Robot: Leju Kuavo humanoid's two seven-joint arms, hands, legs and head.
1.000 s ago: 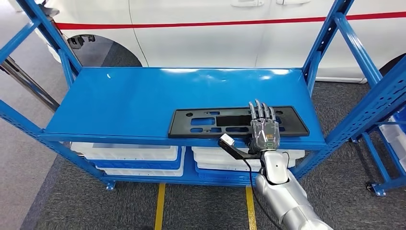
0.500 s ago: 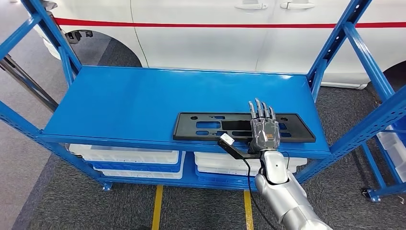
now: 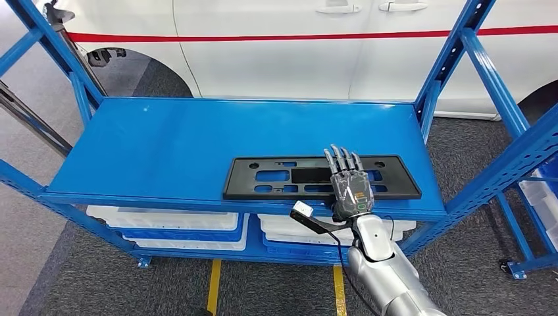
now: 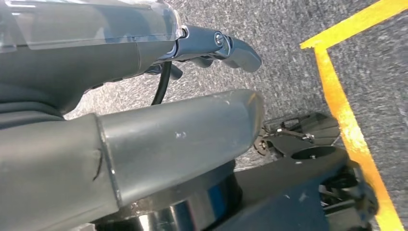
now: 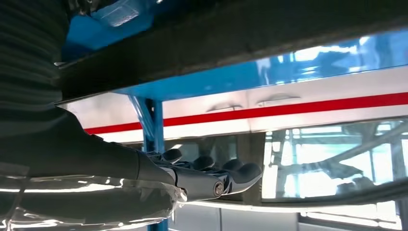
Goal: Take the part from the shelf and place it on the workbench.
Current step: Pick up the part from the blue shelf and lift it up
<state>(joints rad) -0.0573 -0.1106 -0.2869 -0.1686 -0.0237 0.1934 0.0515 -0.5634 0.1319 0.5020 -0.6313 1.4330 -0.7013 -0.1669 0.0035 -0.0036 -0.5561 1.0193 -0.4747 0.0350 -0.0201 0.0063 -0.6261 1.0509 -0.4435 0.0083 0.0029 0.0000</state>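
You're facing a white car body with a red stripe point(image 3: 316, 59) behind a blue steel rack shelf point(image 3: 164, 141). The shelf's top deck is a flat glossy blue sheet with slanted blue uprights at both sides. Under the deck sit white plastic bins in blue trays point(image 3: 164, 220). The floor is grey carpet with yellow floor tape lines point(image 3: 214, 289).

The part, a long flat black plastic plate with rectangular cutouts point(image 3: 276, 178), lies flat on the deck, at the right half, along the front edge. Its long side runs parallel to that edge.

Your silver right arm point(image 3: 388, 276) comes up from below right, forearm rising toward the shelf front. The right hand point(image 3: 349, 187) lies palm down over the right part of the plate, fingers point(image 3: 339, 158) straight, close together, pointing away from you toward the car. The palm sits at the plate's near edge. You can't tell from the head view whether the thumb is hooked under the plate. In the right wrist view the dark fingers point(image 5: 207, 180) stretch out flat.

The left hand point(image 4: 159, 130) hangs down over the carpet; its thick grey thumb lies straight with a dark finger point(image 4: 226, 45) beside it, nothing in it. You can't tell how far the fingers are spread.
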